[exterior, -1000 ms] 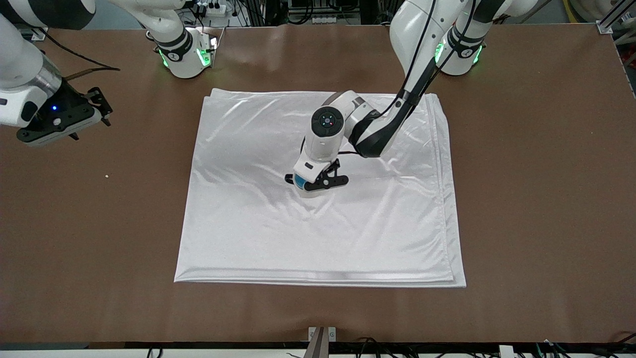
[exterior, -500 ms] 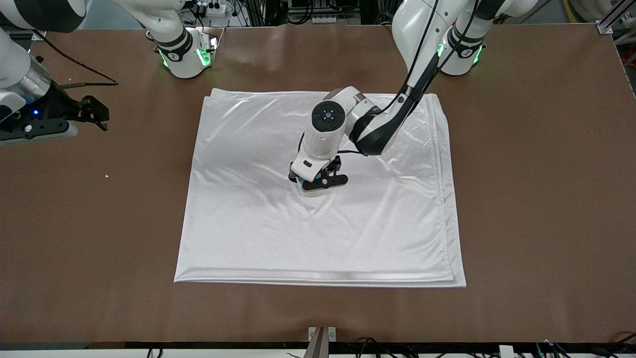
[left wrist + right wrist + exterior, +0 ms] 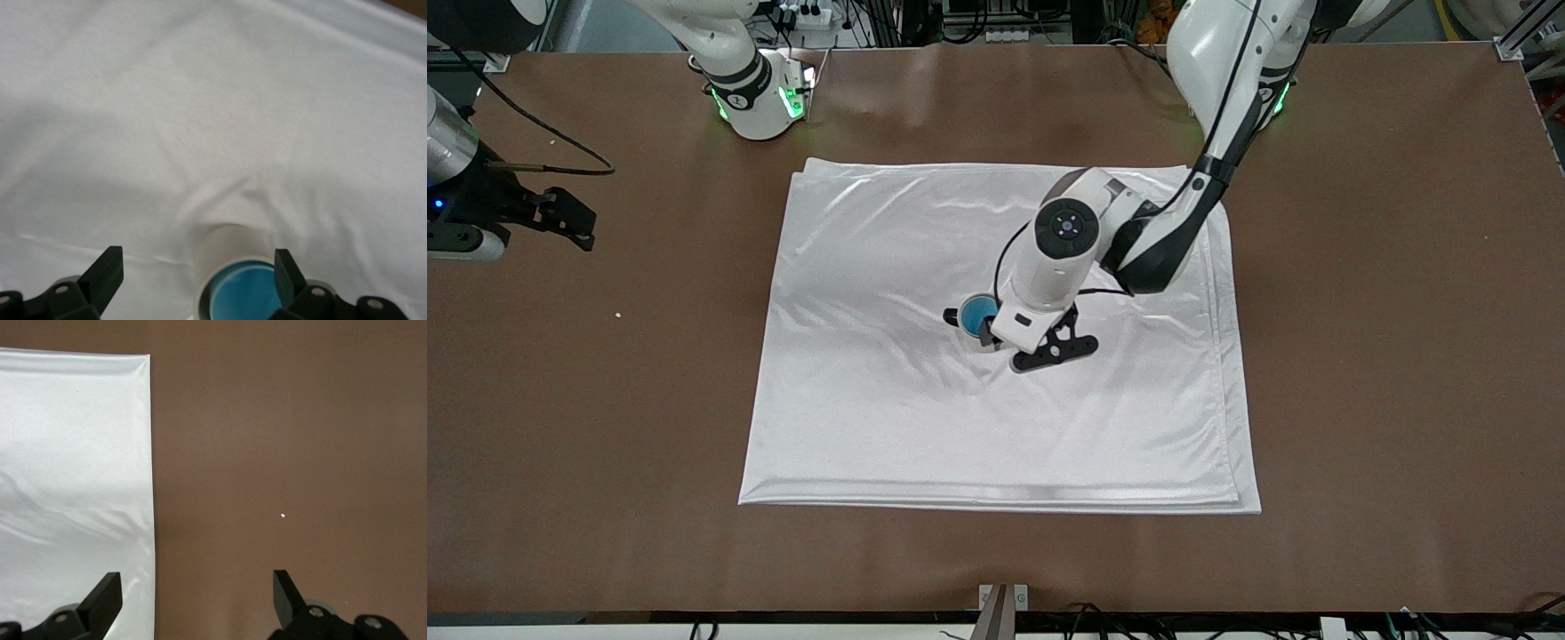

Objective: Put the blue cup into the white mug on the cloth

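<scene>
Small light-blue tapered cup sits inside off-white cylindrical mug on shiny white cloth, just beside the open, empty left end effector; right end effector waits open over the brown surface.

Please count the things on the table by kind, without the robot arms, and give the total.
Cups: 1, the blue cup, sitting in the mug.
Mugs: 1, the white mug.
Cloths: 1, the cloth.
Small white specks: 1, a speck on the bare table.
Total: 4

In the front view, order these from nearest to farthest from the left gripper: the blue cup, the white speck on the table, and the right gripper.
1. blue cup, nested in the white mug on the cloth, right beside the open left gripper.
2. white speck, on bare table toward the right arm's end.
3. right gripper, open, waiting over that table end.
</scene>
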### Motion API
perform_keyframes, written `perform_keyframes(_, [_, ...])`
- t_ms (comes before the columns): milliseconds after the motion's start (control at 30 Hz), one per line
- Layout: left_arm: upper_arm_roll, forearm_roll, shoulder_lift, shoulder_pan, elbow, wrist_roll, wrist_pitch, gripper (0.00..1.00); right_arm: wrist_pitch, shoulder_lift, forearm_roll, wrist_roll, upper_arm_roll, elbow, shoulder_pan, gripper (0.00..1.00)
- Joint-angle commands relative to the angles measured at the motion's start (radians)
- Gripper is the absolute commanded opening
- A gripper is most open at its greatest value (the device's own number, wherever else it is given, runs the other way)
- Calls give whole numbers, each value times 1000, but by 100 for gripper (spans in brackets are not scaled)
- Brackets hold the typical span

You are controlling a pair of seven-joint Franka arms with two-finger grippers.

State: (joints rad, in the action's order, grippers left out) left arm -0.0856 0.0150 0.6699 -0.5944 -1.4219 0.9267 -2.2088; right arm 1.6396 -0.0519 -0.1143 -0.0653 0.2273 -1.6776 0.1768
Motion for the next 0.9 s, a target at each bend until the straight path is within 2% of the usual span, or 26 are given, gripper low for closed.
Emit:
perform_keyframes(0, [-8,-24,-47,97,-18,-94,52,100,-24,20,27,-25,17,32,3,100])
perform_keyframes(433, [-8,-24,-85,335,-18,-364,118,100,-26,20,45,-25,15,29,6,100])
perform_keyframes(600, [-6,-26,-93,403,-18,-448,126,100,-27,18,45,-25,0,29,-25,100])
perform_keyframes(800, [-9,-26,-118,484,-20,-566,152,100,-20,20,45,-24,-160,27,-160,100])
perform_keyframes(867, [-9,-24,-124,507,-20,-612,169,100,-15,20,45,-24,-166,27,-164,100])
